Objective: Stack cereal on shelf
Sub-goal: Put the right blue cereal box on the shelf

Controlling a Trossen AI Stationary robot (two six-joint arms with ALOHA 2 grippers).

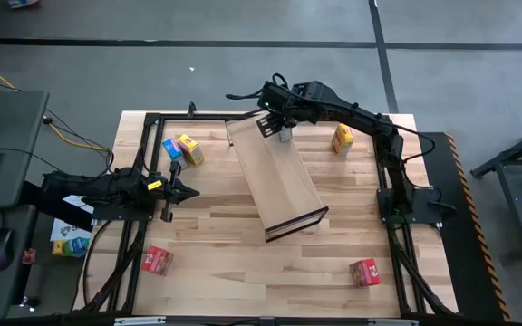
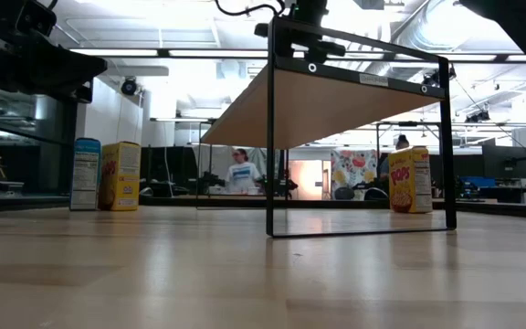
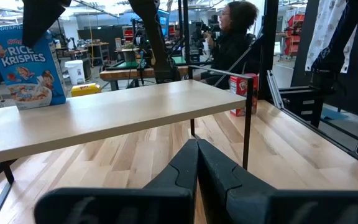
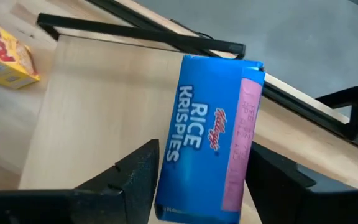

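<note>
The shelf [image 1: 277,177] is a tan board on thin black frame legs, lying slantwise mid-table; the low view shows the shelf [image 2: 336,100] raised off the tabletop. My right gripper [image 1: 275,127] is over its far end, part open around a blue Rice Krispies box [image 4: 210,137], which the left wrist view shows upright on the board [image 3: 23,62]. My left gripper [image 1: 184,190], shut, waits left of the shelf. A blue box [image 1: 172,149] and a yellow box [image 1: 189,148] stand far left, another yellow box [image 1: 342,139] far right. My right gripper has the blue box between its two fingers, one finger [image 4: 135,177] by the printed blue face's edge [image 4: 166,180], the other by the pink panel [image 4: 238,180]. It comes from above, slanting down. The box stands upright with its bottom [image 3: 33,102] on the shelf's far end.
Two red boxes sit near the table's near edge, one left [image 1: 157,261] and one right [image 1: 364,272]. Black frame rails run along the table's left and right sides. A person sits in the room beyond the table [image 3: 235,37].
</note>
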